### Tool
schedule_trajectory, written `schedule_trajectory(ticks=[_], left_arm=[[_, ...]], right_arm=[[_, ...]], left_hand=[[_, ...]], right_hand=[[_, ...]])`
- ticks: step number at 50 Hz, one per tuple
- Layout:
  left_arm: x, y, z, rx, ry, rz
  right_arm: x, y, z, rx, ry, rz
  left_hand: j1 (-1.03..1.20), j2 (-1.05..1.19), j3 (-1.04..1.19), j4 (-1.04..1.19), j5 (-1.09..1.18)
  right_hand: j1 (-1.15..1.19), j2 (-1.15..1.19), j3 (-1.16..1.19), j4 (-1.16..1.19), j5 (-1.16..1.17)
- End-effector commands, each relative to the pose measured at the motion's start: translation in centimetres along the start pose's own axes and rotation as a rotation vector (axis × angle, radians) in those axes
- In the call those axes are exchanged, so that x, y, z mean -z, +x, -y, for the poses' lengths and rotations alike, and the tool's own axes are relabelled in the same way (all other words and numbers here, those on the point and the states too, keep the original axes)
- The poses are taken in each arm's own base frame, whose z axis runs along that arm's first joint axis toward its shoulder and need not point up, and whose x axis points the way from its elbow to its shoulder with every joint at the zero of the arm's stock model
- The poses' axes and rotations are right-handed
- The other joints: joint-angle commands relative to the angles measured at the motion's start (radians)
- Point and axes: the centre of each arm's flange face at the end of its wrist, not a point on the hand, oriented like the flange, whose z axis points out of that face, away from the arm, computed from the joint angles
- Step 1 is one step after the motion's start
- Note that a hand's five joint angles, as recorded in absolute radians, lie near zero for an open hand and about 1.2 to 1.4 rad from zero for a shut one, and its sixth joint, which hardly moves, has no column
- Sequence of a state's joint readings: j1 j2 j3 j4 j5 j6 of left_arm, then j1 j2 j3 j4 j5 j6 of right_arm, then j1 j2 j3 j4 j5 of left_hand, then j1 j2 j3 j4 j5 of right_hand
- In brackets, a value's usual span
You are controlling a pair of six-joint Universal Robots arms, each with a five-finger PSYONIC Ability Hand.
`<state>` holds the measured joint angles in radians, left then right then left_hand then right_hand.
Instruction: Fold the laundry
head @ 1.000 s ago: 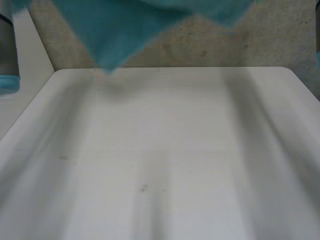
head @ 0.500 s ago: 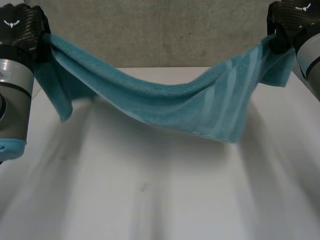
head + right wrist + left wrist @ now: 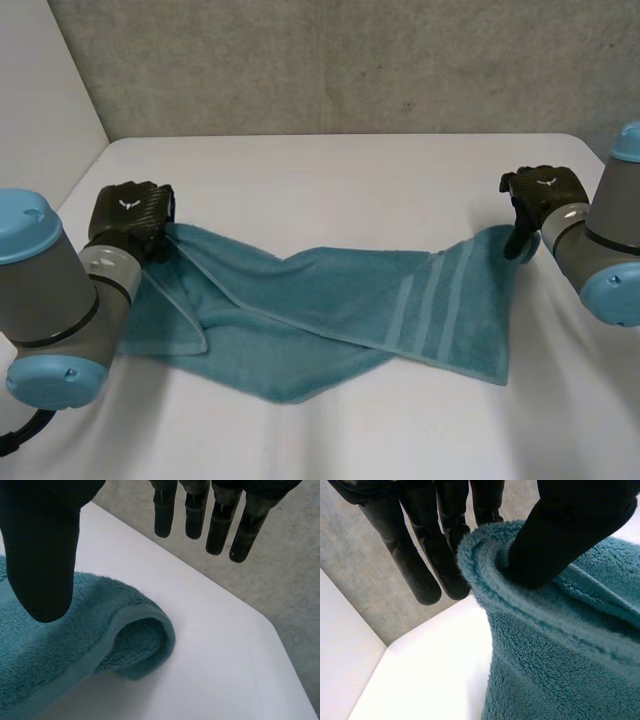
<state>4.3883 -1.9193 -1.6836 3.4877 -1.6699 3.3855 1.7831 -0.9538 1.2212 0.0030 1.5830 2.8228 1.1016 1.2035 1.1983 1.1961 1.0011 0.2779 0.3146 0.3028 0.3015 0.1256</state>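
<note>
A teal towel with paler stripes near one end lies loosely folded and rumpled across the white table. My left hand is at the towel's left corner. In the left wrist view its thumb pinches the thick hem of the towel against the fingers. My right hand hovers at the towel's right corner, open. In the right wrist view the thumb and fingers are spread apart above the curled corner of the towel, which rests on the table.
A grey wall runs behind the table's far edge, with a white panel at the left. Bare table lies in front of and behind the towel. The table's rounded far right corner is near my right hand.
The towel hung stretched in the air between both raised hands; it now lies on the table. Both hands came down, and the right hand opened and let go of its corner.
</note>
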Motion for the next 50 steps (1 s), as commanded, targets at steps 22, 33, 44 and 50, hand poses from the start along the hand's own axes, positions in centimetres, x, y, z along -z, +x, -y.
schedule_trajectory(ticks=[22,33,44,50], left_arm=[[-0.1,-0.8,0.6,0.015,0.014,0.025],[0.0,-0.8,0.5,0.016,0.013,0.025],[0.1,-0.8,0.4,0.014,0.009,0.022],[0.1,-0.8,0.4,0.014,0.009,0.022]], right_arm=[[12.8,-5.0,-5.3,-0.010,-0.082,0.288],[11.7,-6.0,-8.4,-0.006,-0.141,0.302],[11.4,-6.2,-9.2,-0.005,-0.160,0.305],[11.4,-6.2,-9.3,-0.005,-0.157,0.301]], left_hand=[[0.295,0.193,0.198,0.200,0.221],[0.295,0.193,0.198,0.200,0.221],[0.295,0.193,0.198,0.200,0.221],[0.295,0.193,0.198,0.200,0.221]], right_hand=[[0.318,0.281,0.293,0.294,0.296],[0.388,0.352,0.363,0.365,0.366],[0.371,0.334,0.346,0.347,0.349],[0.382,0.346,0.358,0.359,0.360]])
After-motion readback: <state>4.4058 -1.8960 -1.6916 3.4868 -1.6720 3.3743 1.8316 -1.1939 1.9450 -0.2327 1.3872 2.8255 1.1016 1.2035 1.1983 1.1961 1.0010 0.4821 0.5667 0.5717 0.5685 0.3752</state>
